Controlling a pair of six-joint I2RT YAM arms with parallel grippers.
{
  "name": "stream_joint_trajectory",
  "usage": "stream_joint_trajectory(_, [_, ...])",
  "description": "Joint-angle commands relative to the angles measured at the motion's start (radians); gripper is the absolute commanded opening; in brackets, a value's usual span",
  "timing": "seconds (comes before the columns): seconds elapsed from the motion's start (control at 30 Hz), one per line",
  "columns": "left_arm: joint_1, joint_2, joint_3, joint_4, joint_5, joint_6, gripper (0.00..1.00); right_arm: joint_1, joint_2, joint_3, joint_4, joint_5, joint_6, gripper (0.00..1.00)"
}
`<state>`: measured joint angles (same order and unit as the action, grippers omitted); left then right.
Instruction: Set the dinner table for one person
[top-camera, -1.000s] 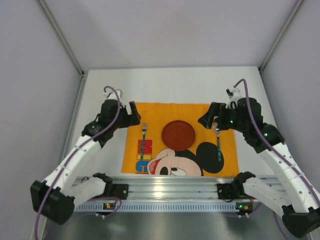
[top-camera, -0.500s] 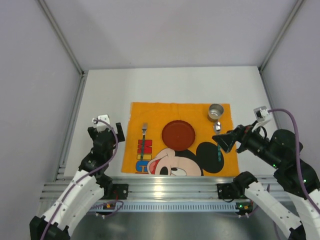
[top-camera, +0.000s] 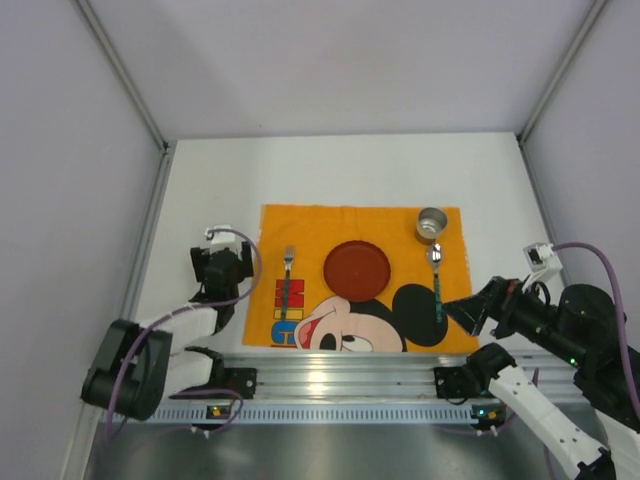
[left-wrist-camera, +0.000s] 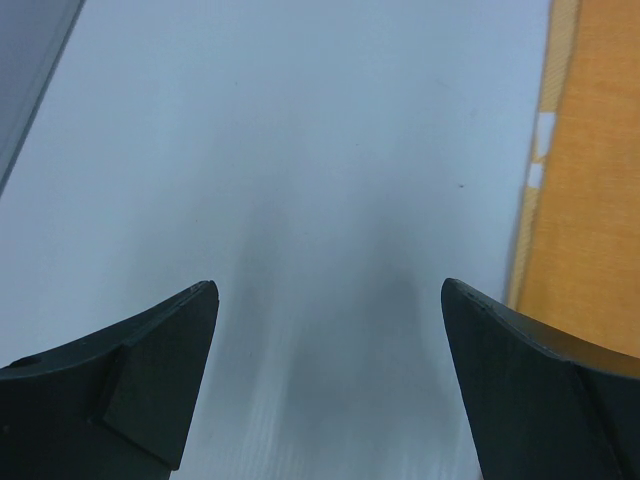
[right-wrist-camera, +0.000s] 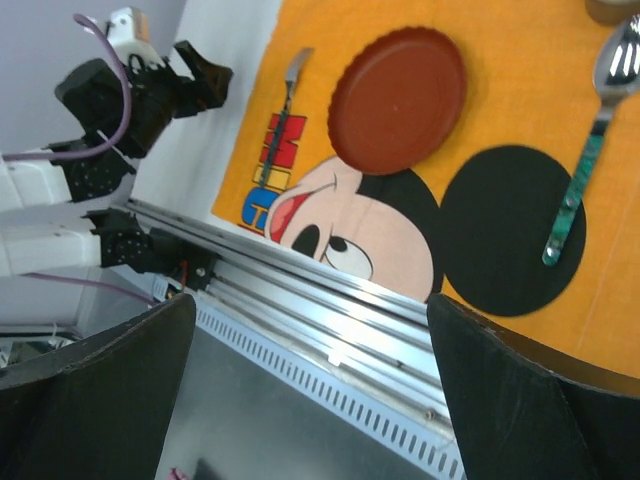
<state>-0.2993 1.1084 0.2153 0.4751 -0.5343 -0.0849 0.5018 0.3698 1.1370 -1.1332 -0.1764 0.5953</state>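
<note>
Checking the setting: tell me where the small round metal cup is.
Top external view: the small round metal cup stands on the orange placemat, far right corner, beyond the green-handled spoon.
</note>
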Motion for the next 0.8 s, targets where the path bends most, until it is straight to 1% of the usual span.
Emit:
stream_joint_trajectory(0.0, [0.077, 0.149, 0.048, 0.333, 0.098, 0.025, 0.98, 0.007, -0.049, -0.040, -0.121, 0.055, 0.060, 1.00])
stream_joint_trajectory(0.03, [0.110, 0.213, 0.073, 0.347, 0.124, 0.028, 0.98, 0.009, -0.049, -0.033, -0.132, 0.102, 0.054, 1.00])
stream_joint_trajectory(0.07, [0.126, 0.235, 0.093, 0.349, 0.166, 0.030, 0.98, 0.007, -0.046, -0.013, -0.138, 0.123, 0.043, 1.00])
stream_joint_trajectory(0.1, [0.140, 0.261, 0.102, 0.388, 0.203, 0.040, 0.99, 0.007, -0.042, -0.003, -0.137, 0.146, 0.037, 1.00])
stream_joint_trajectory(0.13, [0.167, 0.302, 0.107, 0.431, 0.274, 0.054, 0.98, 0.007, -0.029, 0.003, -0.126, 0.150, 0.031, 1.00])
stream_joint_trajectory(0.27, [0.219, 0.410, 0.150, 0.470, 0.388, 0.071, 0.98, 0.009, -0.011, -0.017, -0.071, 0.137, -0.002, 1.00])
stream_joint_trajectory(0.3, [0.227, 0.442, 0.133, 0.564, 0.414, 0.076, 0.99, 0.007, -0.011, -0.026, -0.059, 0.134, -0.005, 1.00])
stream_joint_trajectory(0.33, [0.277, 0.459, 0.124, 0.568, 0.446, 0.030, 0.99, 0.007, -0.008, -0.035, -0.048, 0.120, -0.008, 1.00])
stream_joint_trajectory(0.37, [0.291, 0.464, 0.104, 0.615, 0.486, 0.027, 0.99, 0.007, 0.000, -0.054, -0.030, 0.115, -0.009, 1.00])
stream_joint_trajectory(0.53, [0.292, 0.473, 0.111, 0.609, 0.493, 0.033, 0.99, 0.007, 0.035, -0.103, -0.002, 0.075, -0.049, 1.00])
stream_joint_trajectory(0.6, [0.292, 0.467, 0.108, 0.606, 0.491, 0.034, 0.98, 0.007, 0.044, -0.124, 0.006, 0.065, -0.094, 1.00])
stream_joint_trajectory(0.63, [0.293, 0.462, 0.107, 0.603, 0.491, 0.033, 0.98, 0.010, 0.046, -0.129, 0.013, 0.028, -0.115, 1.00])
stream_joint_trajectory(0.7, [0.293, 0.462, 0.104, 0.611, 0.493, 0.033, 0.98, 0.007, 0.052, -0.122, 0.023, 0.011, -0.163, 1.00])
stream_joint_trajectory(0.77, [0.292, 0.462, 0.104, 0.614, 0.493, 0.034, 0.99, 0.007, 0.061, -0.083, 0.021, 0.047, -0.207, 1.00])
